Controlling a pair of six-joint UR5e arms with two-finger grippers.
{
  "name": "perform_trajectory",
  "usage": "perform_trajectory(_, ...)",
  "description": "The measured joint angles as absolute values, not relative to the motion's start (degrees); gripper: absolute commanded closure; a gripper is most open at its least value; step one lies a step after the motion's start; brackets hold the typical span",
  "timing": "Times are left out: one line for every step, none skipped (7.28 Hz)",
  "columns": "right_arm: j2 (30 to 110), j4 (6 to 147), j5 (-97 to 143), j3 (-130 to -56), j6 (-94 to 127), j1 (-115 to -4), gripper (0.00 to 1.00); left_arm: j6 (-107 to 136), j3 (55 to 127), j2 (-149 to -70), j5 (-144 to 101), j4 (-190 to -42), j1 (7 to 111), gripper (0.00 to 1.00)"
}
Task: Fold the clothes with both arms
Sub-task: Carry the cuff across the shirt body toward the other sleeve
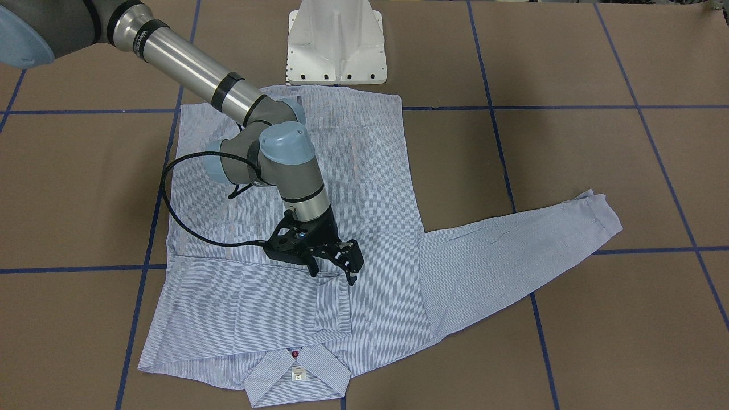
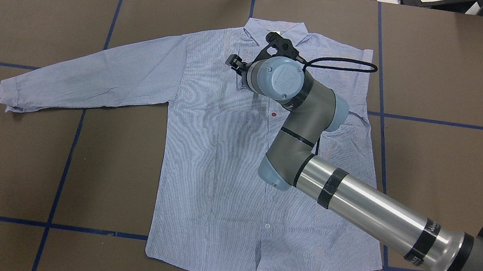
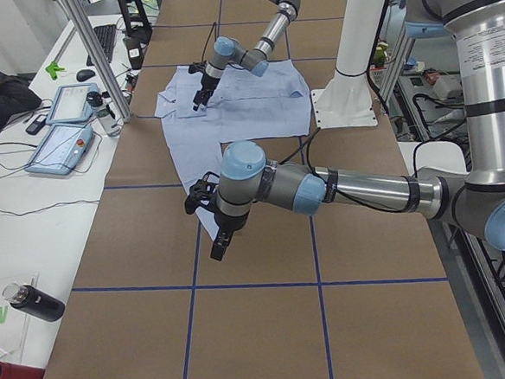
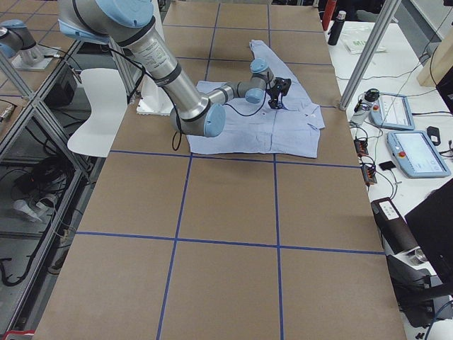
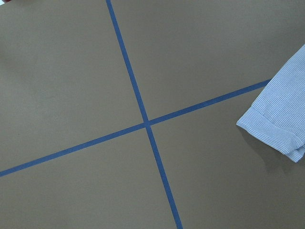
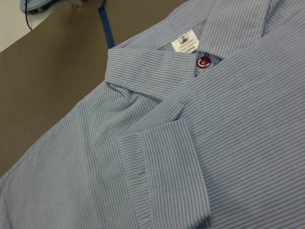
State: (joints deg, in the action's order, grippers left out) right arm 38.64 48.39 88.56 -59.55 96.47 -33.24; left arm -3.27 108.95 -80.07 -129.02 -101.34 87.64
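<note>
Brown table (image 1: 569,57): one shirt (image 1: 370,171); two arms (image 2: 354,201); right claw (image 1: 333,272) spread above shirt; left claw (image 3: 214,231), cannot tell.

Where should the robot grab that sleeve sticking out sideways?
At the cuff, from above, pinching its end edge: the sleeve lies flat and stretched out, and the cuff is its free end, clear of the rest of the shirt.

Pretty much all striped shirt (image 6: 248,143) here: a sleeve cuff (image 6: 157,162) lies flat across the chest, closest to the right gripper (image 1: 333,278). Farther out ahead are the dark red button (image 6: 204,62) and white neck label (image 6: 183,43) inside the collar (image 6: 143,71). Out to the left is brown table (image 6: 47,95) with blue tape (image 6: 106,28).
</note>
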Motion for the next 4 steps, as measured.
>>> perform_trajectory(38.38,48.6,87.58,-59.46,96.79,-33.11,0.44,-3.31,108.89,-80.07,-129.02,-101.34,87.68,0.0)
perform_trajectory(37.49,49.81,85.81,-59.22,96.89,-33.0,0.43,-3.33,108.85,-80.07,-129.02,-101.34,87.71,0.0)
perform_trajectory(35.67,51.83,84.13,-58.39,96.91,-32.83,0.41,-3.34,108.83,-80.05,-129.02,-101.34,87.71,0.0)
perform_trajectory(33.05,53.17,82.31,-55.96,96.88,-32.29,0.38,-3.36,108.79,-80.02,-129.02,-101.34,87.71,0.0)
